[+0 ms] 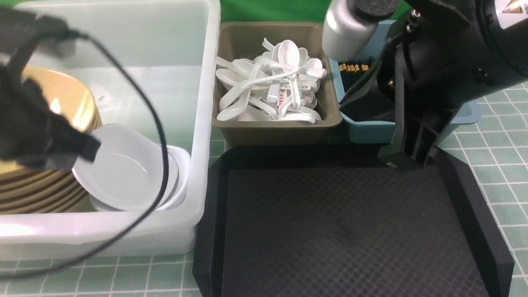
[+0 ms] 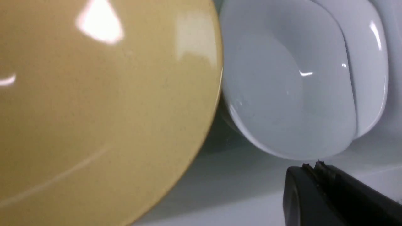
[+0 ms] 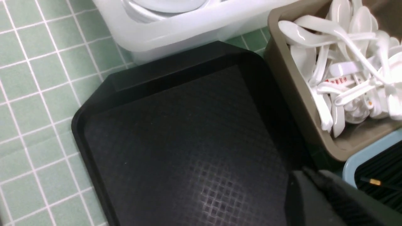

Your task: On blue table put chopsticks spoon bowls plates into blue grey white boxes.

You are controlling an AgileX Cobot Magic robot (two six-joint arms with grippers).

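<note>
A stack of yellow plates [image 1: 62, 99] and several white bowls [image 1: 123, 169] lie in the big white box [image 1: 206, 123] on the left. My left gripper [image 1: 88, 149] hangs over them, shut and empty. In the left wrist view its tips [image 2: 314, 164] sit just off the rim of the top bowl [image 2: 282, 94], beside a plate [image 2: 94, 110]. The grey box [image 1: 280, 132] holds a heap of white spoons [image 1: 276, 82]. Black chopsticks [image 1: 354, 68] fill the blue box [image 1: 371, 132], half hidden by my right arm. My right gripper [image 1: 398, 163] is slightly open and empty over the tray's far right corner.
A black textured tray [image 1: 338, 231] with nothing on it lies on the blue table [image 1: 507, 136] in front of the grey and blue boxes. A black cable [image 1: 163, 136] loops from my left arm across the white box and down to the table's near left edge.
</note>
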